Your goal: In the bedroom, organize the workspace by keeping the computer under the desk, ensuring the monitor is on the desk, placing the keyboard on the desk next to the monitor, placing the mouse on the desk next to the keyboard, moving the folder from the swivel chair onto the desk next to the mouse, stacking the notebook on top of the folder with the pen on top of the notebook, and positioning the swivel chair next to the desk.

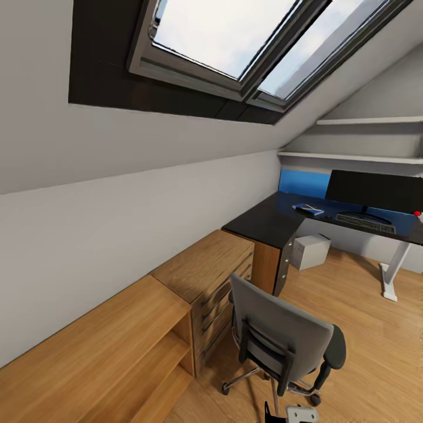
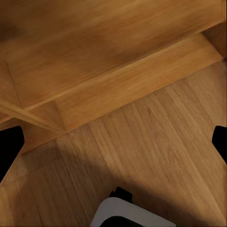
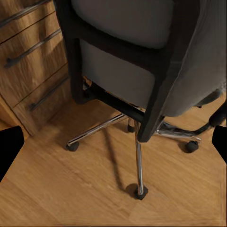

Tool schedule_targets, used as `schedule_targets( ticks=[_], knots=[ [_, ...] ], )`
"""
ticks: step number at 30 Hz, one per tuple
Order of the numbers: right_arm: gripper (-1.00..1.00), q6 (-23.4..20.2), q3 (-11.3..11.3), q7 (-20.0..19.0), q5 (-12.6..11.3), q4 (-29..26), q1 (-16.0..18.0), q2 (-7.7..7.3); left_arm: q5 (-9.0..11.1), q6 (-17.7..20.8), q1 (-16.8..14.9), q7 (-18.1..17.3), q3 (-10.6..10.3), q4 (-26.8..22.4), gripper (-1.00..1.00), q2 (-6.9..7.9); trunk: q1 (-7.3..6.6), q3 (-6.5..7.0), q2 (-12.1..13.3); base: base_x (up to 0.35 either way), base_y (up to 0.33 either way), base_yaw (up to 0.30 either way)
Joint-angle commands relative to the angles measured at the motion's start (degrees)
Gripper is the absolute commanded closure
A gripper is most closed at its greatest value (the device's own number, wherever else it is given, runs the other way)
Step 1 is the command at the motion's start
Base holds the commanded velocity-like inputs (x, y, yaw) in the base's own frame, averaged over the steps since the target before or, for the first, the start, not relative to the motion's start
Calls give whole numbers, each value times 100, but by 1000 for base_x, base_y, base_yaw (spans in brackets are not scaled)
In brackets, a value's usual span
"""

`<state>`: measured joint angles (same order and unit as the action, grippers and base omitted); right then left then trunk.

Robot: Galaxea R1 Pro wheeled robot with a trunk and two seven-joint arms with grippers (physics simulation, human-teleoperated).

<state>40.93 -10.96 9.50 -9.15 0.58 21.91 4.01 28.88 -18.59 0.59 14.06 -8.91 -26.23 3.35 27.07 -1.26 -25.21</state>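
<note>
**Facing the desk corner from behind the chair**

Looking from the head view, the swivel chair (image 1: 288, 341) stands on the wood floor (image 1: 364, 329) close in front, its grey back turned toward the camera and its chrome base on casters below. It is well apart from the desk (image 1: 264, 220), which runs black along the far wall under the sloped ceiling and skylight (image 1: 235, 35). On the desk the monitor (image 1: 376, 191) stands upright, with the keyboard (image 1: 364, 222) lying just in front of its foot. Nearer the desk's corner lies a small flat item with blue in it (image 1: 308, 208); it is too small to tell whether it is the folder, the notebook or both. A red dot (image 1: 417, 214) shows at the right edge of the desk top. The computer (image 1: 310, 251) sits on the floor under the desk, beside the drawers. Light wooden low cabinets (image 1: 117, 335) line the left wall up to the desk.

From the left wrist view, a wooden cabinet shelf (image 2: 109, 66) and floor boards (image 2: 156, 142) lie below. The left gripper's fingers (image 2: 9, 146) show as dark tips at opposite edges of the picture, set wide apart, holding nothing.

From the right wrist view, the swivel chair (image 3: 137, 66) is close, its black frame, grey back and chrome star base with casters plainly seen, beside wooden drawers (image 3: 33, 71) with dark handles. The right gripper's fingers (image 3: 9, 151) likewise sit at opposite edges, spread wide and empty, not touching the chair.
</note>
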Motion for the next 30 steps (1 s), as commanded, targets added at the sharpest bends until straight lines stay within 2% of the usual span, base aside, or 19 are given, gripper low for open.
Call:
schedule_targets(
  ticks=[1, 5, 8, 16, 30],
  knots=[
    [-100, 1, -50, 51, -97, 5, 6, 6, 39, -13, 1, 44, -49, -14, -100, 8, 4, -17, -12, 0, 0, -240],
    [-100, -21, -52, 118, -350, -3, 6, 6, 39, -13, 0, 44, -47, -14, -100, 8, 4, -46, -12, 18, 9, -173],
    [-100, -27, -54, 127, -415, -4, 6, 5, 33, -13, -1, 44, -47, -14, -100, 8, 4, -71, -12, 164, 118, -124],
    [-100, -25, -54, 131, -445, -5, 6, 6, 37, -14, -2, 44, -49, -14, -100, 8, 4, -143, -12, 213, 170, -83],
    [-100, -24, -55, 125, -439, -5, 6, 4, 39, -13, 0, 44, -49, -14, -100, 8, 4, -271, -12, 18, 15, -64]
  ],
)
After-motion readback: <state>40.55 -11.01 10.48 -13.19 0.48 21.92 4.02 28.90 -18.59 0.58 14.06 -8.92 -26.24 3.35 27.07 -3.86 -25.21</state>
